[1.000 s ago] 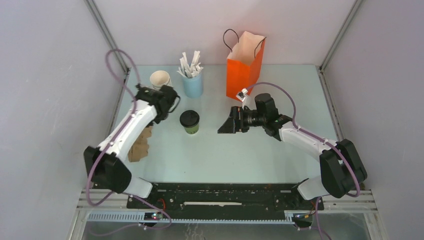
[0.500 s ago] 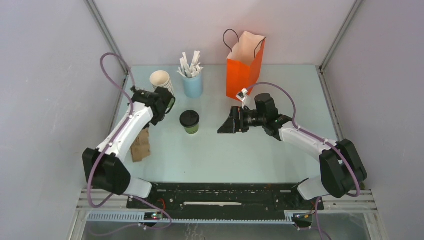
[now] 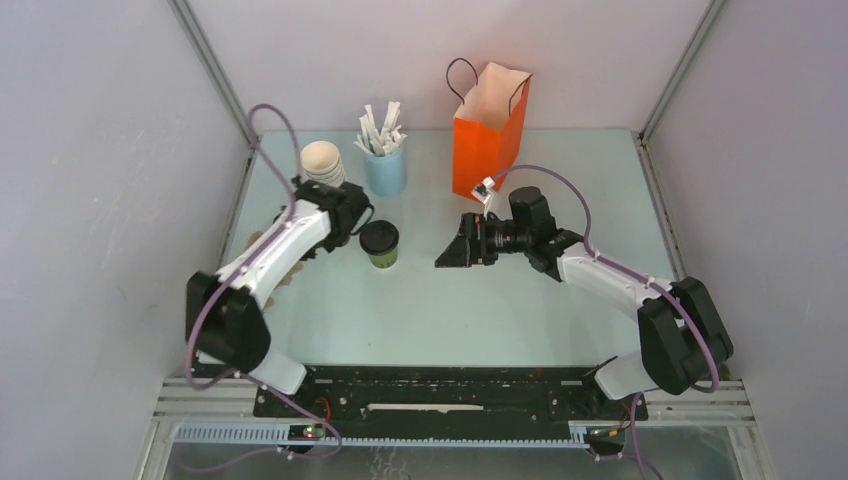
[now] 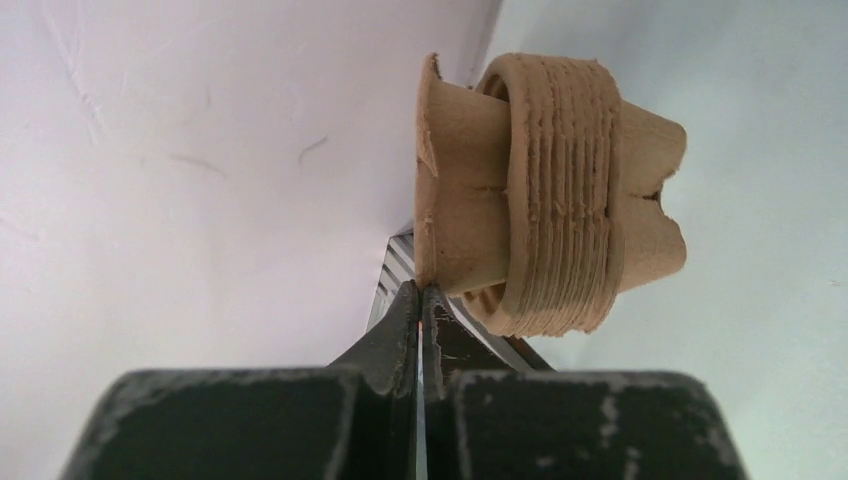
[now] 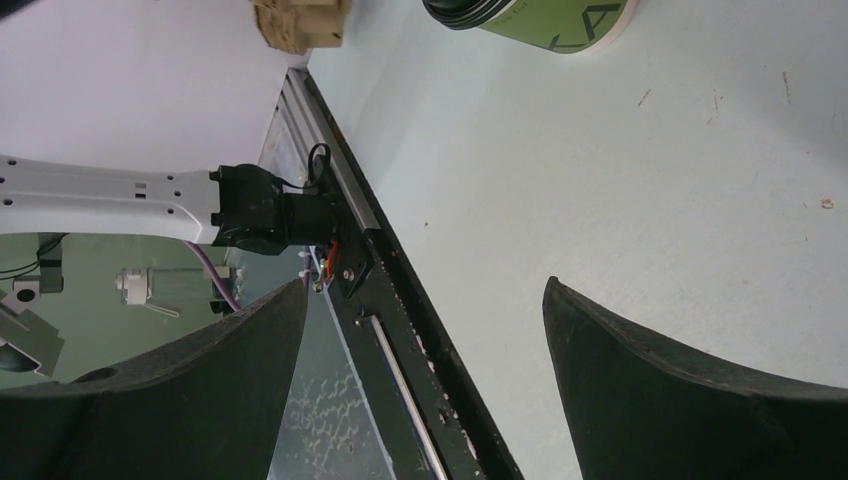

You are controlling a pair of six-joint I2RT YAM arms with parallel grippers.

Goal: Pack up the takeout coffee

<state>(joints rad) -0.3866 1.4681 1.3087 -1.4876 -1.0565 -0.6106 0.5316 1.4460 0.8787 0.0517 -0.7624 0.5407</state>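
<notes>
The takeout coffee [image 3: 380, 243], a green cup with a black lid, stands upright mid-table; its base shows at the top of the right wrist view [image 5: 545, 15]. My right gripper [image 3: 445, 255] hangs open to its right, some way off, fingers wide apart [image 5: 425, 283] with nothing between them. The left arm's black wrist [image 3: 342, 212] sits just left of the coffee, its fingers hidden from above. In the left wrist view my left gripper [image 4: 420, 292] is shut, tips meeting at the rim of a brown pulp carrier stack [image 4: 560, 190]; I cannot tell whether the rim is pinched.
An orange paper bag [image 3: 490, 130] stands open at the back centre. A stack of cream cups [image 3: 322, 160] and a light blue cup of white sticks [image 3: 385, 165] are at the back left. The left wall lies close to the carrier stack.
The left arm has shifted slightly right, its wrist still beside the coffee, and it covers most of the brown carrier stack. The right arm and the coffee have not moved.
</notes>
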